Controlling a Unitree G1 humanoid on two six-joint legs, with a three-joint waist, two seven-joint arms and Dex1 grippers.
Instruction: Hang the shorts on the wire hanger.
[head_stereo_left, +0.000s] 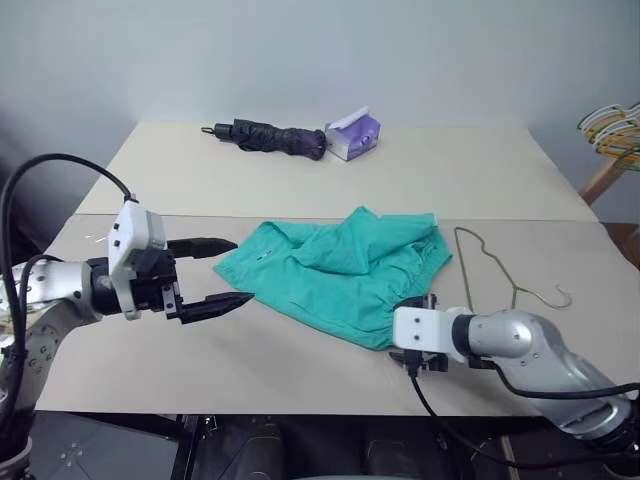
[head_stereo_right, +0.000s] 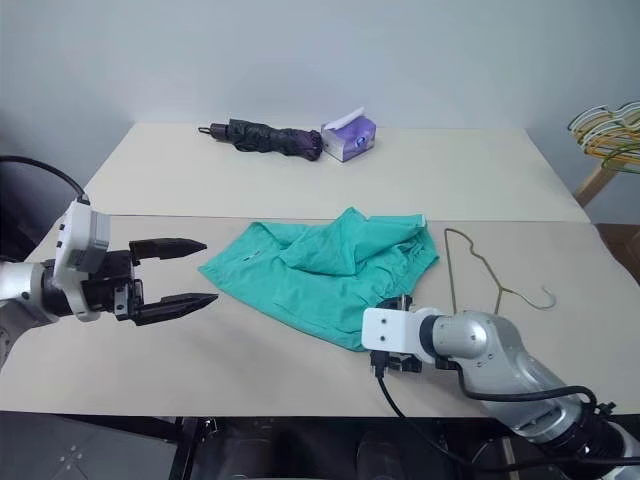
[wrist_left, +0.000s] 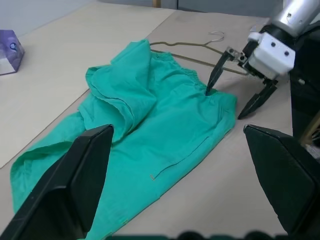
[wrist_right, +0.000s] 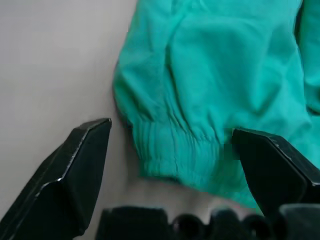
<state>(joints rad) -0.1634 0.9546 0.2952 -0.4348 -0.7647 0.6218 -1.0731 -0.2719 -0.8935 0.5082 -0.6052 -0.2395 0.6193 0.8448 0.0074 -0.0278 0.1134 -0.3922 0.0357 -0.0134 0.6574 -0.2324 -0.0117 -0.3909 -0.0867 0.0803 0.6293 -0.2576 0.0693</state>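
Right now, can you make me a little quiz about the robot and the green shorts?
1. True or false: the shorts are hanging on the wire hanger.
2. What lies at the far side of the table beside the folded umbrella? A) a purple tissue box B) a shoe C) a cup
3. Which gripper has its open fingers around the shorts' waistband corner?

Key:
1. False; both lie flat, side by side.
2. A, the purple tissue box.
3. The right gripper; the left gripper is open too, beside the shorts.

A folded umbrella (head_stereo_left: 268, 135) lies beside a tissue box (head_stereo_left: 353, 134).
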